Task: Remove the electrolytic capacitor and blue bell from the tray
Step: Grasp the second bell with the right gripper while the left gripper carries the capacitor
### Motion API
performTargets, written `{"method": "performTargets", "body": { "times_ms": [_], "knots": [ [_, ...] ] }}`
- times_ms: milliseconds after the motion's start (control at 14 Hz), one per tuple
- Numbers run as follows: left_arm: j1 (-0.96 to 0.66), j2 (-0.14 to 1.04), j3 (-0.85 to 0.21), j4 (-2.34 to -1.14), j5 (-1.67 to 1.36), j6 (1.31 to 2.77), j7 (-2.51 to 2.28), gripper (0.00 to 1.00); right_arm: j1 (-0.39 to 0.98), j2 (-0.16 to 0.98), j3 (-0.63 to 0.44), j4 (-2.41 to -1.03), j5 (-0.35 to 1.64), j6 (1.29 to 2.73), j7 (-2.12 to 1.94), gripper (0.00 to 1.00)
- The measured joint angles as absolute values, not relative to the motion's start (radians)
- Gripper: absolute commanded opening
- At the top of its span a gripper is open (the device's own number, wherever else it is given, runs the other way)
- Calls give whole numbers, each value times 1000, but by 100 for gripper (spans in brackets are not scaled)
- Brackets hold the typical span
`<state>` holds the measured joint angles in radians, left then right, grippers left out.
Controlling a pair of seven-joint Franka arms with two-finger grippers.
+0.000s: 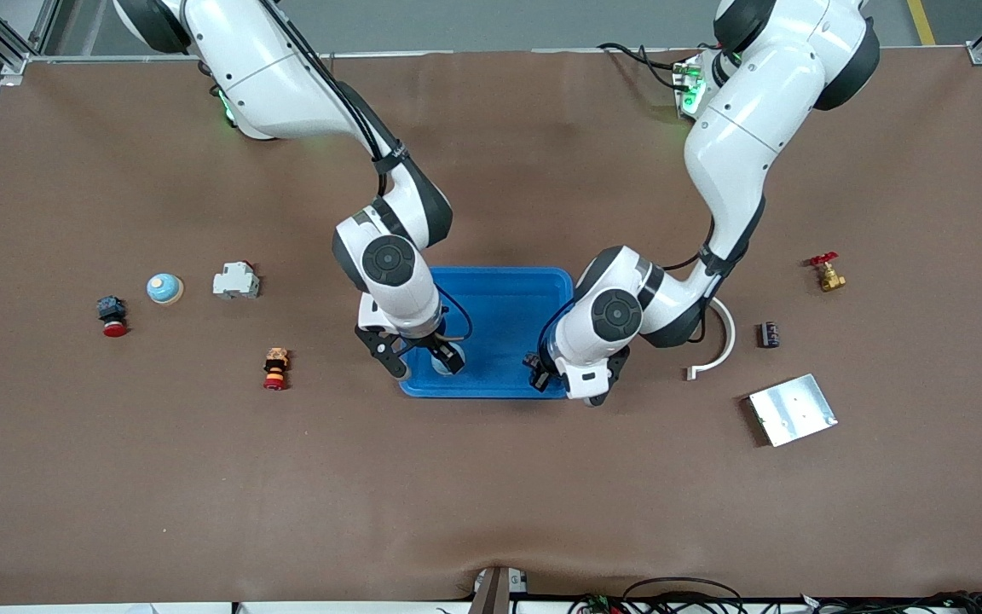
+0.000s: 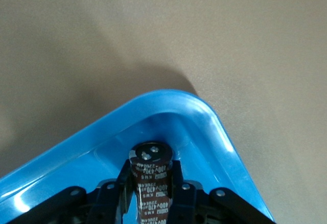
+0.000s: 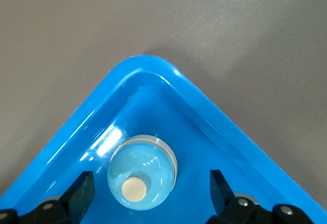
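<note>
- your left tool (image 1: 561, 381) is down in the blue tray (image 1: 504, 294), at the tray corner nearest the front camera on the left arm's end.
- in the left wrist view its fingers (image 2: 124, 185) are pinched on a dark brown capacitor (image 2: 150, 183); the cylinder lies between them with its metal end cap pointing at the tray's rounded corner (image 2: 204, 112).
- you cannot quite tell from that view whether the capacitor rests on the tray floor or hangs just above it.
- your right tool (image 1: 423, 362) is over the tray's other front corner, toward the right arm's end, with its fingers spread wide.
- in the right wrist view the pale blue bell (image 3: 142, 173) sits on the tray floor between those fingers (image 3: 82, 193), touching neither; its cream button faces up.
- in the front view that bell (image 1: 445, 358) is mostly hidden under the right tool.
- the tray sits at the middle of the worktop (image 1: 491, 495).
- toward the right arm's end of the worktop you have a second blue bell (image 1: 164, 288), a white breaker block (image 1: 236, 280), a black-and-red push button (image 1: 112, 315) and an orange-and-red button (image 1: 275, 367).
- toward the left arm's end you have a white curved piece (image 1: 727, 316), a second small capacitor (image 1: 769, 333), a brass valve with a red handle (image 1: 828, 273) and a metal plate (image 1: 792, 409), which lies nearest that front edge.
</note>
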<state>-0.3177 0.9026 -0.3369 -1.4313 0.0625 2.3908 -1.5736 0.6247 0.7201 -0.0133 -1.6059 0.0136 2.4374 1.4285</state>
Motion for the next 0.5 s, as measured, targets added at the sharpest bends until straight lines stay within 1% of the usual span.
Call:
{"method": "performTargets", "body": {
  "times_ms": [214, 499],
  "knots": [
    [-315, 870, -335, -1421, 63, 2302, -1574, 0, 628, 730, -13, -1606, 13, 2451, 1438, 100],
    [-290, 790, -331, -1417, 64, 2158, -1476, 0, 636, 752, -14, -1606, 13, 2483, 1442, 100]
  ]
}}
